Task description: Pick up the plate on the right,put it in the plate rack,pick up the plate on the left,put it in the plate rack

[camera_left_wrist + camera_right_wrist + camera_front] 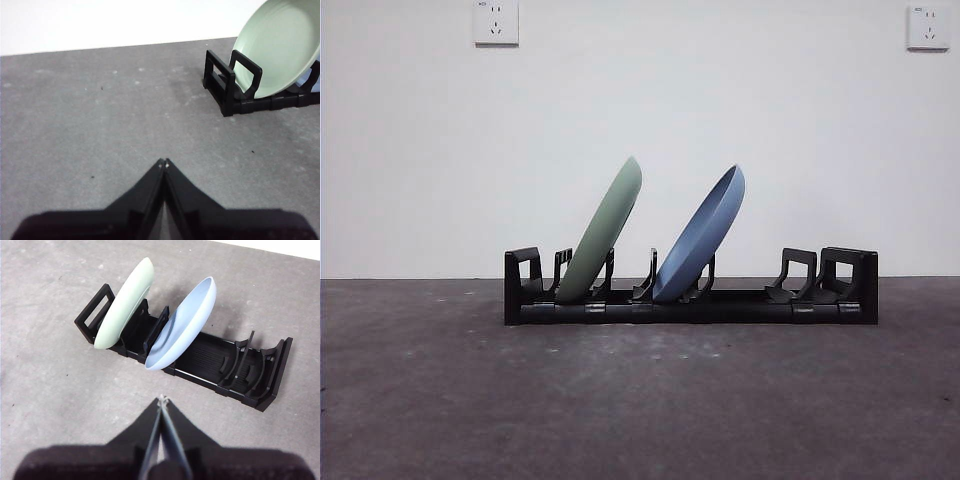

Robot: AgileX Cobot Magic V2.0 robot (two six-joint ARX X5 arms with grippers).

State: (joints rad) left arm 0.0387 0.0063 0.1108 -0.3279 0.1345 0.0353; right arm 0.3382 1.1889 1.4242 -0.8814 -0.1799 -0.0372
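White wall fills the background of the front view, with two sockets high up, one (496, 22) toward the left and one (928, 27) at the right edge. Below it lies a grey mottled surface (640, 400). On it stands the plate rack (690, 300), long, low and black. Two plates sit in its slots, both tilted the same way: the green plate (605, 235) near the left end bracket, the blue plate (705, 235) about the middle. The slots toward the right end hold nothing. No arm shows in this view.

From the left wrist, the left gripper (164, 163) hangs over bare surface with its fingers (150, 190) pressed tip to tip, holding nothing. The rack's end bracket and the green plate (277, 50) lie well apart from the fingertips, ahead and off to one side — the plate's hollow face is turned toward this camera. Only a sliver of blue shows behind its edge.

From the right wrist, the right gripper (162, 399) also has its fingers (175, 430) closed together on nothing. Here the whole rack (210, 360) lies just beyond the fingertips, running slantwise across the surface. The blue plate (185, 330) stands nearest ahead of the tips, its lower rim seated between prongs; the green plate (125, 302) is farther off, beside the end bracket — the two plates lean in parallel, apart from each other.
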